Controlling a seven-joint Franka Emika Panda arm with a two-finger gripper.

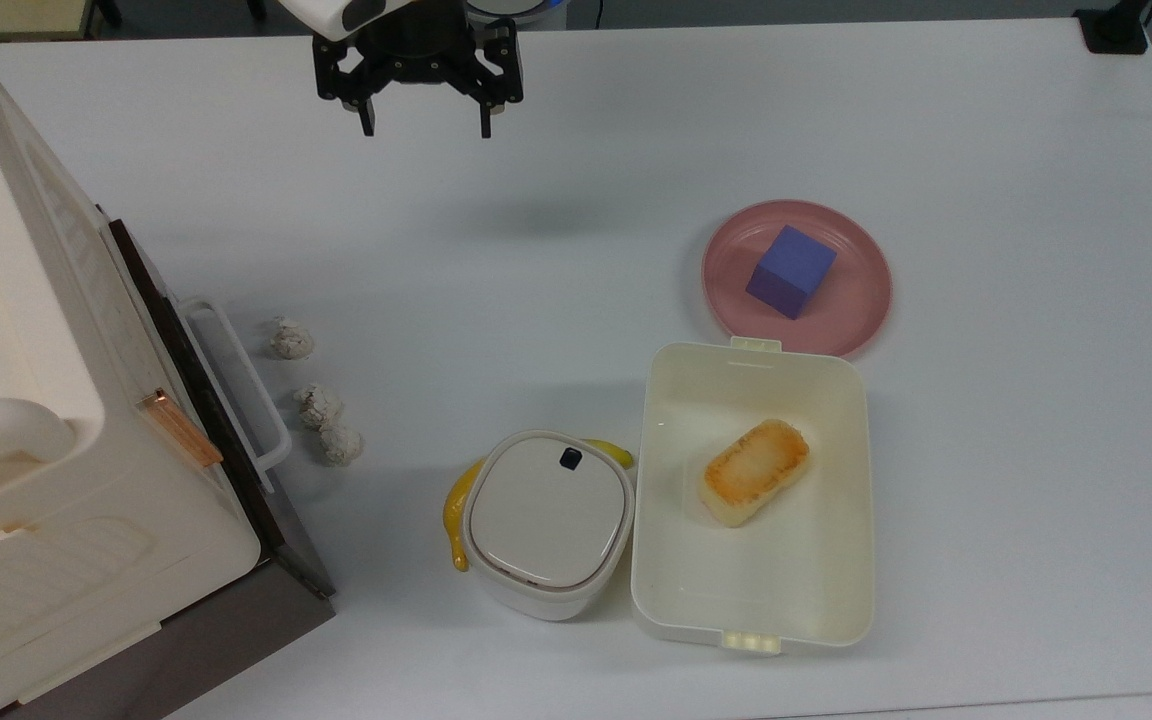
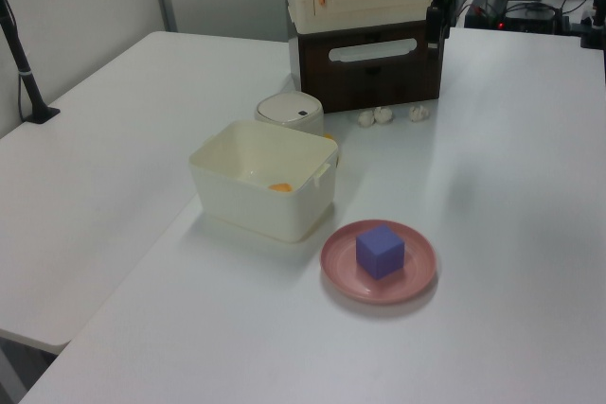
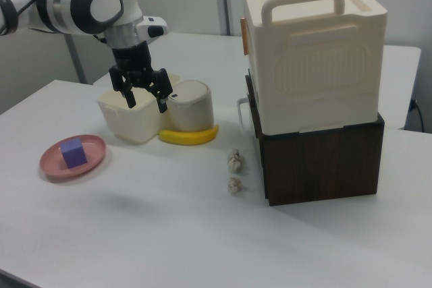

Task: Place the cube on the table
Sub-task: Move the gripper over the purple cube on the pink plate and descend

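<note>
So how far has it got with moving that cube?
Nothing looks done yet: the cube sits on the pink plate. The gripper hangs open and empty above the table, well away from it. Reaching, grasping, lifting and setting it down remain.

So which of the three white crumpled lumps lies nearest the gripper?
The lump standing alone, highest in the top view, is closest to the gripper; the other two touch each other, farther down.
</note>
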